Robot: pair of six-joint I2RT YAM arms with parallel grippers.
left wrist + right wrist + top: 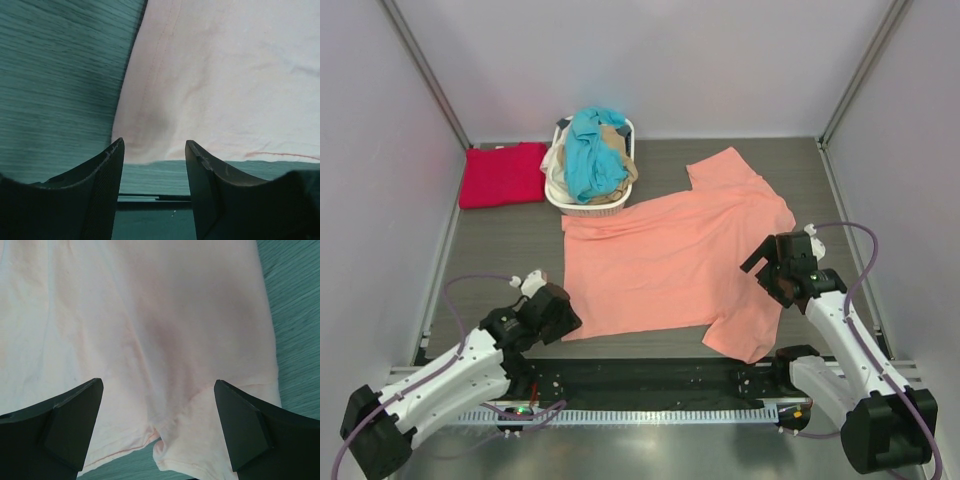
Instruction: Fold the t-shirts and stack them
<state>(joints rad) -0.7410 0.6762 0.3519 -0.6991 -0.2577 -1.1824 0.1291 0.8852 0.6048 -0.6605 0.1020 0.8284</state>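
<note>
From above, your salmon-pink soft cloth t-shirt lies spread flat mid-table, the left gripper low at its near-left hem corner, the right gripper angled over the near-right sleeve. Left wrist view: jaws partly spread, empty — hem corner just beyond the tips. Right wrist view: jaws gaping wide above sleeve and underarm seam — holding nothing.

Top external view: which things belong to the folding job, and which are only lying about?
Job: salmon-pink t-shirt, spread flat; red t-shirt, folded; teal t-shirt and beige t-shirt, heaped together.
Lying about: white laundry basket, only holding clothes.
</note>
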